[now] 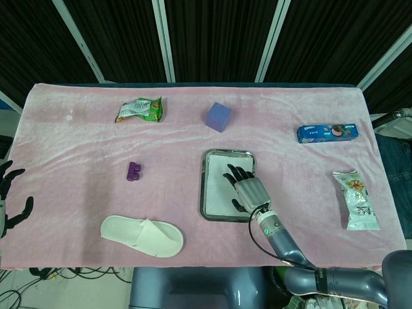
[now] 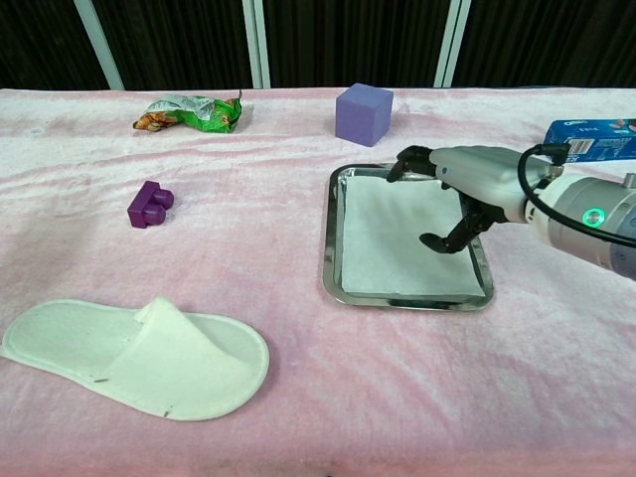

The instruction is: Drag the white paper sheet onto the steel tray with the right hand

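White paper sheet (image 2: 397,238) lies inside the steel tray (image 2: 329,238), so job looks done w/ right hand (image 2: 462,189) hovering above, fingers (image 2: 409,159) spread, gripping nothing.

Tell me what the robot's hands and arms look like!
The right hand has a smooth silver-grey back and black fingers. A black cable loops over its wrist, where a small green light glows on the rounded grey arm. The left hand shows only at the picture's edge, with dark fingers.
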